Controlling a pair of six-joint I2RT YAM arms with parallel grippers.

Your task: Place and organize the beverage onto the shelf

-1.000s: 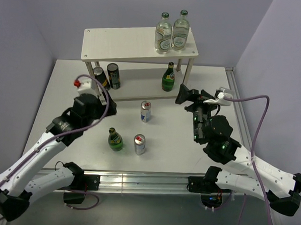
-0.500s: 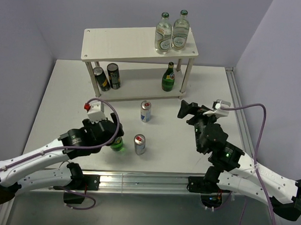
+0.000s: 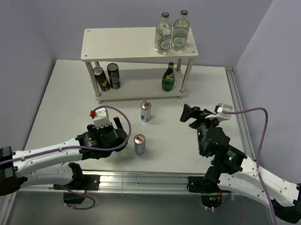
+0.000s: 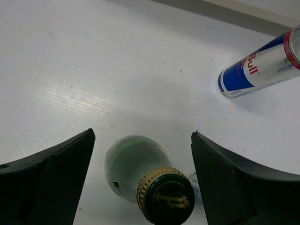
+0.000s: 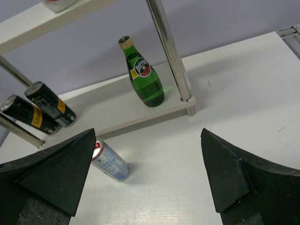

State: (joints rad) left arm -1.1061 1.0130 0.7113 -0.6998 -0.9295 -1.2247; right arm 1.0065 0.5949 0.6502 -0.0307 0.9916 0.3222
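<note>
The pale wooden shelf (image 3: 124,40) holds two clear green-capped bottles (image 3: 164,32) (image 3: 180,29) on its top tier at the right. A green bottle (image 3: 168,77) stands on the lower tier. Two silver-blue cans (image 3: 146,111) (image 3: 139,144) stand on the table. My left gripper (image 3: 118,136) is open above a second green bottle (image 4: 131,161), one jaw on each side of its neck, not touching; the arm hides this bottle in the top view. My right gripper (image 3: 186,113) is open and empty, right of the cans, facing the shelf.
Two dark cans (image 3: 99,78) (image 3: 113,75) stand on the lower tier at the left. The right wrist view shows the lower board (image 5: 117,105), a shelf leg (image 5: 168,51) and one silver-blue can (image 5: 110,161). The nearer can (image 4: 258,65) stands just right of my left gripper.
My left arm has swung from beside the shelf's dark cans down toward the front, and its open gripper is now over the green bottle. My right gripper has drawn back slightly.
</note>
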